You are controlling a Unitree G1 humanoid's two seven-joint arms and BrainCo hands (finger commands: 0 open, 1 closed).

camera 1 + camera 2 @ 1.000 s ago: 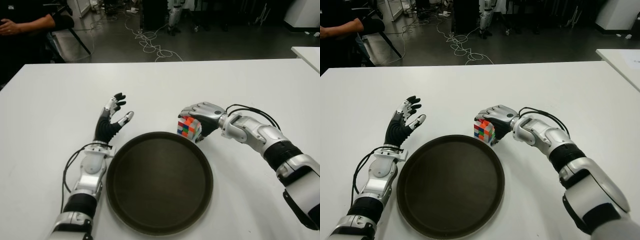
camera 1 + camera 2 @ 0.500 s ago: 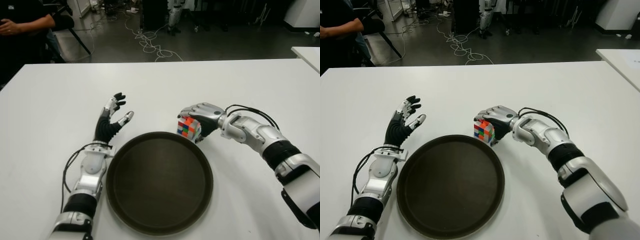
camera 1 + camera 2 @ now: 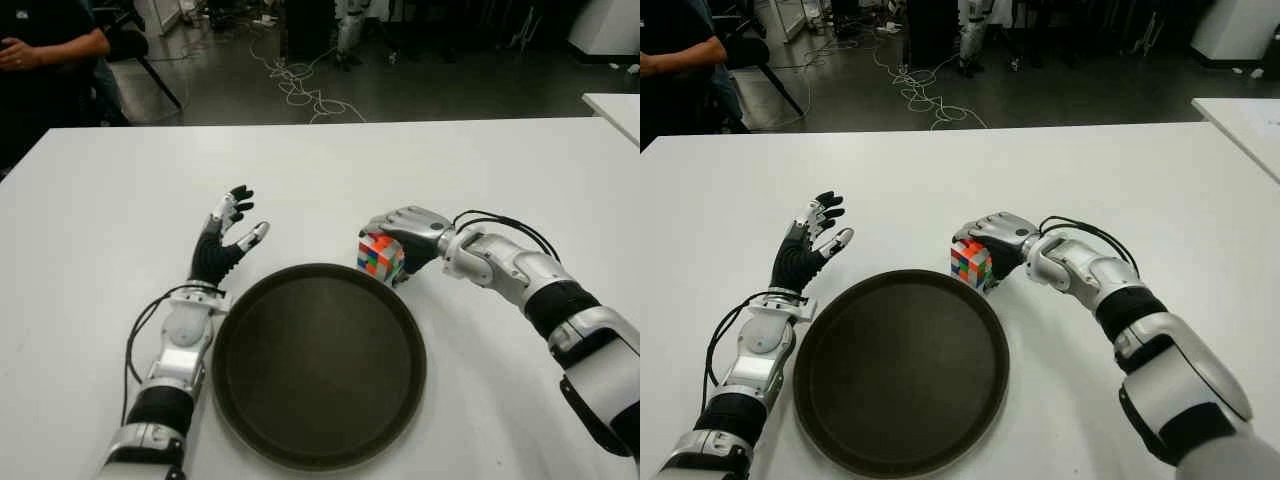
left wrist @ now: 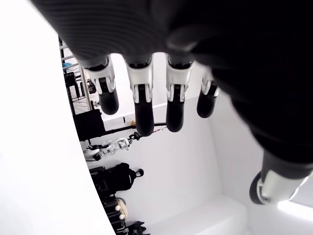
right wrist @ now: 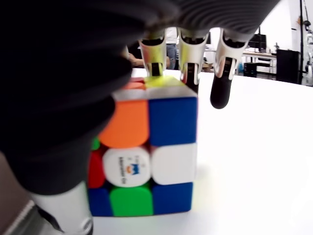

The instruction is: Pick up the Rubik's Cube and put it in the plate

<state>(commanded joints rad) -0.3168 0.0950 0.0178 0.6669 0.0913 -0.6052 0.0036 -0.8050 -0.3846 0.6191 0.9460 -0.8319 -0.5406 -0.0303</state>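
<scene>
The right robot hand is curled around the Rubik's Cube and holds it. The thumb is on one side and the fingers come down over the top and the far side. The cube sits just past the far right edge of the plate, very close to the rim. I cannot tell if the cube is lifted off the white bench or touches it.

The plate lies to the near left of the cube. So I think the cube must go up a little, over the rim, then toward the near left and down. The right robot hand is the nearer one by far.

The left robot hand shows to the left of the plate, with its fingers spread wide and holding nothing.

The cube is hard, smooth plastic with square stickers in orange, blue, white, green and red. It has flat sides and sharp corners. The plate is round, dark, shallow and a bit shiny. The bench is flat and smooth.
</scene>
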